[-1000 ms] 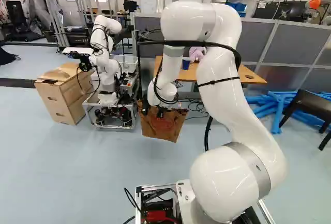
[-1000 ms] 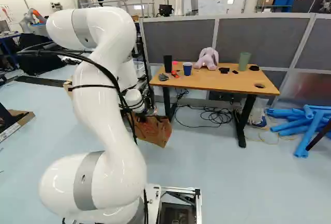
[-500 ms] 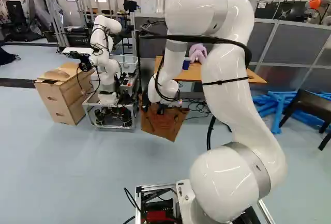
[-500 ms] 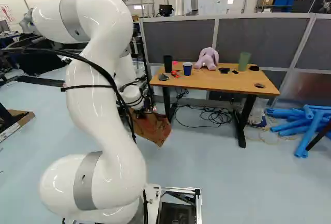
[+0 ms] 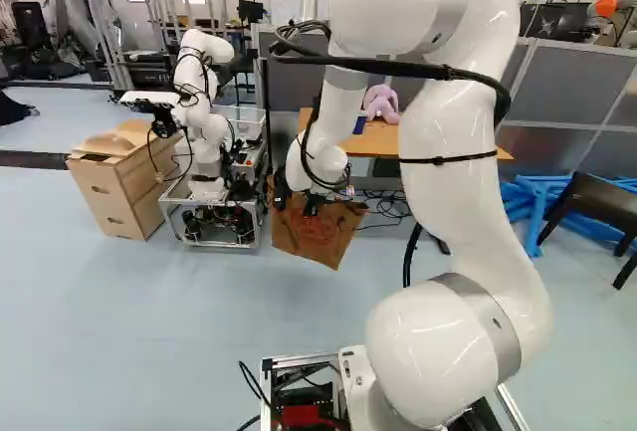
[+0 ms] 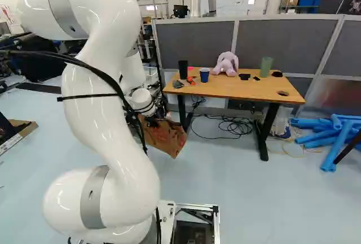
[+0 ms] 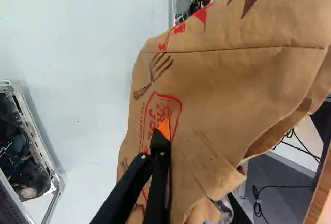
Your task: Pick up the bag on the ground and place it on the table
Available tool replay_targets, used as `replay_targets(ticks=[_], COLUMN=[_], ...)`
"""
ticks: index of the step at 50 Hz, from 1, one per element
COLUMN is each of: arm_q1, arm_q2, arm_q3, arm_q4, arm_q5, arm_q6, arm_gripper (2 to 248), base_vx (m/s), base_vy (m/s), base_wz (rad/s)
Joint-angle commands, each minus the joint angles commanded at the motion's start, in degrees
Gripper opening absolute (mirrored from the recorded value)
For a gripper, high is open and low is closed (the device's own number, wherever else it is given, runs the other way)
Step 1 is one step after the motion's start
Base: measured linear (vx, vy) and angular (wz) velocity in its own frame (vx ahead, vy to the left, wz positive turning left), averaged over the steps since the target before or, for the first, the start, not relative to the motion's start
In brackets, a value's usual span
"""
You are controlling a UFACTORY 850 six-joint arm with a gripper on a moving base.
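Down past my raised arm, the gripper (image 5: 313, 206) is at the top part of the brown paper bag (image 5: 308, 236), which hangs tilted from it. Red print shows on the bag (image 6: 168, 137). The wrist view shows the gripper (image 7: 164, 132) shut on the bag (image 7: 227, 87), with one black finger and its orange pad against the printed side; paper hides most of the other finger. The wooden table (image 6: 254, 91) stands beyond the bag and to its right in the right base view.
Another robot (image 5: 207, 112) stands on a wheeled frame left of the bag, beside a wooden box (image 5: 117, 180). On the table are a blue cup (image 6: 204, 75), a pink plush toy (image 6: 226, 64) and a green cup (image 6: 266, 66). Cables lie under it; blue tubes (image 6: 337, 134) lie to its right.
The arm's upper bend has risen, shifting right in the left base view and left in the right one. The gripper and held bag have moved only slightly. The base has stayed still.
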Motion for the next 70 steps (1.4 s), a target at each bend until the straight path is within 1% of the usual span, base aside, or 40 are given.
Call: replay_targets(ticks=[41, 52, 70], arm_q1=[-0.1, -0.8, -2.2], arm_q2=[9.3, 10.7, 11.9], arm_q3=[3.8, 3.3, 1.0], arm_q4=[0.0, 0.0, 0.0], arm_q5=[-7.5, -9.7, -13.5], arm_q6=[0.0, 0.0, 0.0], arm_gripper=[18, 18, 18], base_vx=[0.0, 0.0, 0.0], base_vy=[0.0, 0.0, 0.0], base_wz=[0.0, 0.0, 0.0])
